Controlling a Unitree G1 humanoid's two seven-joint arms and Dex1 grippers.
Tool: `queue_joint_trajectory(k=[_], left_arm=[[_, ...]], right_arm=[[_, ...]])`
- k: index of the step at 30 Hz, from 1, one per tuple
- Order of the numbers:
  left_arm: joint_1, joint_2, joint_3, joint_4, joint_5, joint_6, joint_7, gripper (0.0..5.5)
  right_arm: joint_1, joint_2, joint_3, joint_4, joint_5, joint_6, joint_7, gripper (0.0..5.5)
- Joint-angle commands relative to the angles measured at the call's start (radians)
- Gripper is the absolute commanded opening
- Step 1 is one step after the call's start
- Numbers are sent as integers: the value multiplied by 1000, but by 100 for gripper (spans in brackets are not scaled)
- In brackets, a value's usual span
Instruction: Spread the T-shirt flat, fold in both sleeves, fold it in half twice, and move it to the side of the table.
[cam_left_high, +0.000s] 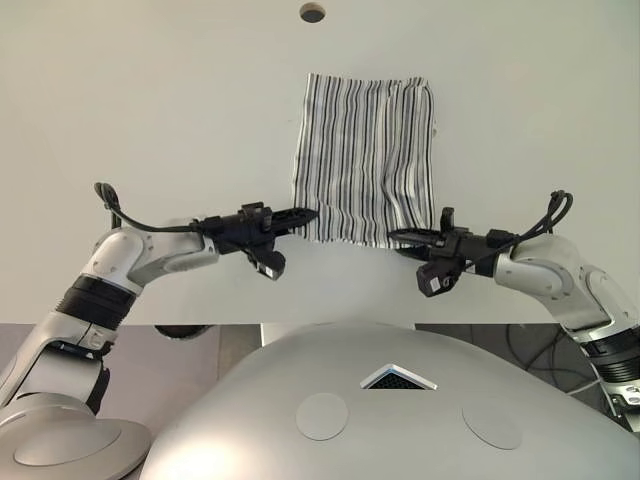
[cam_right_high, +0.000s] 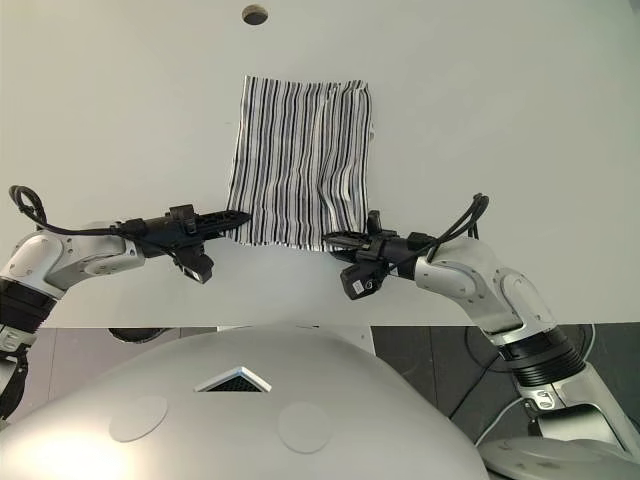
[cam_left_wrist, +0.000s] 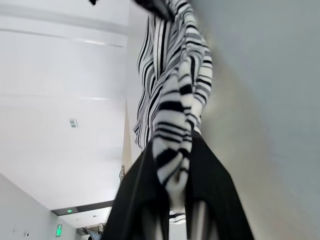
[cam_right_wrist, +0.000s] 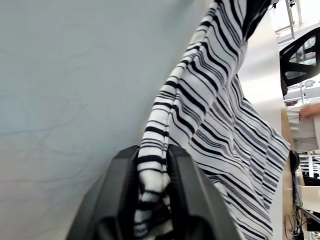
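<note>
Pinching the near left corner of the soft striped T-shirt (cam_left_high: 365, 150), the black fingers (cam_left_wrist: 132, 195) of the left gripper (cam_left_high: 303, 214) are closed on it; the right gripper (cam_left_high: 397, 237) clamps the near right corner. The wrinkled black-and-white rectangle lies on the smooth pale counter (cam_left_high: 150, 110), near its middle.

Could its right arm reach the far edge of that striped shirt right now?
Probably not at once: the right gripper is shut on a near corner of the T-shirt and would have to let go first. Nothing else on the table blocks the way.
</note>
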Motion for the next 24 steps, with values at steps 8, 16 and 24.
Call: queue_joint_trajectory(k=[8, 16, 24], left_arm=[[92, 39, -3, -36, -74, 0, -110, 16], [182, 96, 39, -217, -354, 23, -242, 13], [377, 279, 125, -587, -880, 193, -428, 12]], right_arm=[[13, -39, -65, 44, 98, 56, 27, 0], [222, -137, -212, -139, 320, 127, 100, 0], [636, -177, -572, -449, 447, 156, 217, 0]])
